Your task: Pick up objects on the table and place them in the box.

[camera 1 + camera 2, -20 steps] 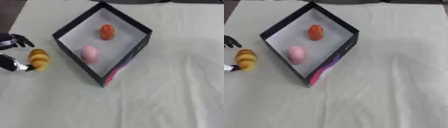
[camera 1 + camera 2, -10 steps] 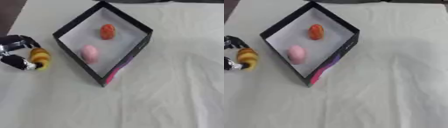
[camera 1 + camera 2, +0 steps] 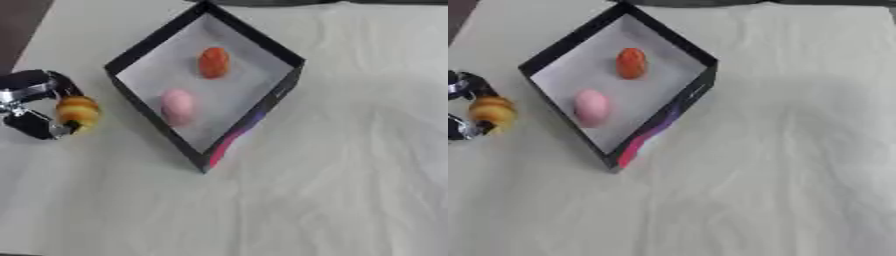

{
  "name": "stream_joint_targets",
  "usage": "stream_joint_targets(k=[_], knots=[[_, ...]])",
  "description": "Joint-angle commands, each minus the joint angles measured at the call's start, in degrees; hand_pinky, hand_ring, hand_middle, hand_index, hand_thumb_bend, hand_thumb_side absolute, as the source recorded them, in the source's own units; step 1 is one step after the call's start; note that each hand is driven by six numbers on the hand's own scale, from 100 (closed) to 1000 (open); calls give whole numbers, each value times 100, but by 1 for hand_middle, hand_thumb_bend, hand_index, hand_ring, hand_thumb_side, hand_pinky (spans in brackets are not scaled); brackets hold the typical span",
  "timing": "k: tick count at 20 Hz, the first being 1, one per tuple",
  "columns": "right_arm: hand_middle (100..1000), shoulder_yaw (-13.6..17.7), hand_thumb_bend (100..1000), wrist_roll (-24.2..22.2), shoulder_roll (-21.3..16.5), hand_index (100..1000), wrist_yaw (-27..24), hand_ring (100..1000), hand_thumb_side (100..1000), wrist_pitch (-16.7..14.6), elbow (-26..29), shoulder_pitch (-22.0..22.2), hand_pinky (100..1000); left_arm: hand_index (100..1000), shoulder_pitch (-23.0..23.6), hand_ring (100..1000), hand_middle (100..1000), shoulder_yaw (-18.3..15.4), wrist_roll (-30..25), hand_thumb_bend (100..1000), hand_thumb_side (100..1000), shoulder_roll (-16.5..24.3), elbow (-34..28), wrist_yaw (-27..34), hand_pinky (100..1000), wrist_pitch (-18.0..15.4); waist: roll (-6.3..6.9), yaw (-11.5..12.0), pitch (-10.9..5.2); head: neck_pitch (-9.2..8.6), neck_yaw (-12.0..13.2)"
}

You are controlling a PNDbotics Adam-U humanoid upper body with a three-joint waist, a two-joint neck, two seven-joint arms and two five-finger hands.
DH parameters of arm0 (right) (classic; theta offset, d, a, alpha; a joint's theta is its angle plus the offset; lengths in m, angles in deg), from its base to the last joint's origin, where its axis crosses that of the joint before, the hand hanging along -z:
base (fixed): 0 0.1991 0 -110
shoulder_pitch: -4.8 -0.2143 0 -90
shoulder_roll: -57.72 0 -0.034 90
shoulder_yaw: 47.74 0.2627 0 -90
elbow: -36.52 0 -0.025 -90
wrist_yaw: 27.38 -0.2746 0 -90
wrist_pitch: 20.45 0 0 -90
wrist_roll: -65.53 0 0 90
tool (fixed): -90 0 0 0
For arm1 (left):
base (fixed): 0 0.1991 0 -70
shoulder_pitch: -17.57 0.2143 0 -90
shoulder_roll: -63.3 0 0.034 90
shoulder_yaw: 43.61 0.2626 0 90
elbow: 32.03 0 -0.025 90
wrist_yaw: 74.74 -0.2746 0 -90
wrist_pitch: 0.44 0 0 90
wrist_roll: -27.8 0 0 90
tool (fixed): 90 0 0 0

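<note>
A: Left hand (image 3: pixel 33 107), fingers?
B: Curled round a yellow-orange striped object (image 3: pixel 77 111), pinching it from both sides, near the table's (image 3: pixel 350 175) left edge.
A: Pose?
B: Enters from the left edge, low over the cloth, just beside the box's left corner. Cannot tell whether the object touches the table.
A: Box (image 3: pixel 254 116)?
B: Black, set cornerwise, middle-left toward the far edge. Pink egg-shaped object (image 3: pixel 177 105) on the nearer part of its floor, orange one (image 3: pixel 213 62) farther in; apart.

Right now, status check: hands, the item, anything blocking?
Left hand curled round yellow-orange item, left of box. Right hand out of view. Nothing between item and box.
</note>
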Motion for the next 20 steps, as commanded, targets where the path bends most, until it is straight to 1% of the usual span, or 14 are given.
stream_joint_targets(k=[1, 4, 5, 7, 8, 10, 12, 15, 18, 20], knots=[[635, 52, 100, -11, -186, 788, -25, 807, 547, -19, 57, -22, 865, 662, 0, 746, 698, -242, 79, 121, 100, 445, -590, 172, 772, 131, 84, 10, -62, -24, 18], [636, 72, 100, -6, -232, 789, -25, 811, 538, -40, 93, -3, 866, 663, -48, 742, 697, -563, 278, 120, 100, 659, -1379, 297, 771, 229, 90, 23, -77, -28, -14], [636, 79, 100, -3, -245, 789, -28, 811, 536, -44, 102, 2, 866, 663, -91, 740, 696, -668, 345, 104, 100, 696, -1608, 353, 773, 289, 92, 29, -80, -29, -23], [637, 82, 100, -6, -276, 789, -39, 812, 531, -51, 116, -3, 866, 665, -333, 740, 697, -858, 495, 100, 100, 666, -1969, 521, 776, 412, 95, 45, -97, -28, -46], [637, 80, 100, -9, -293, 789, -47, 812, 529, -56, 123, -13, 866, 667, -502, 741, 698, -896, 562, 103, 100, 624, -2091, 587, 776, 449, 98, 47, -108, -23, -58], [636, 74, 100, -14, -324, 789, -69, 812, 523, -62, 133, -39, 865, 669, -865, 741, 699, -845, 627, 112, 100, 473, -2176, 614, 775, 473, 108, 40, -132, -13, -60], [637, 66, 100, -19, -337, 788, -101, 812, 519, -67, 140, -87, 865, 669, -1253, 739, 698, -718, 623, 106, 100, 191, -2039, 543, 774, 458, 112, 9, -159, -13, -23], [637, 40, 100, -43, -355, 789, -157, 812, 508, -89, 158, -187, 865, 670, -1856, 738, 697, -493, 592, 114, 100, -375, -1525, 273, 772, 325, 99, -55, -193, -21, 34], [637, 41, 100, -43, -382, 788, -187, 812, 502, -106, 176, -249, 865, 673, -2254, 735, 697, -320, 564, 134, 100, -848, -953, -55, 766, 81, 110, -112, -218, -14, 90], [636, 39, 100, -36, -391, 788, -213, 811, 494, -110, 167, -298, 865, 674, -2400, 735, 697, -244, 493, 134, 100, -1130, -541, -275, 767, -67, 114, -134, -221, -23, 124]])
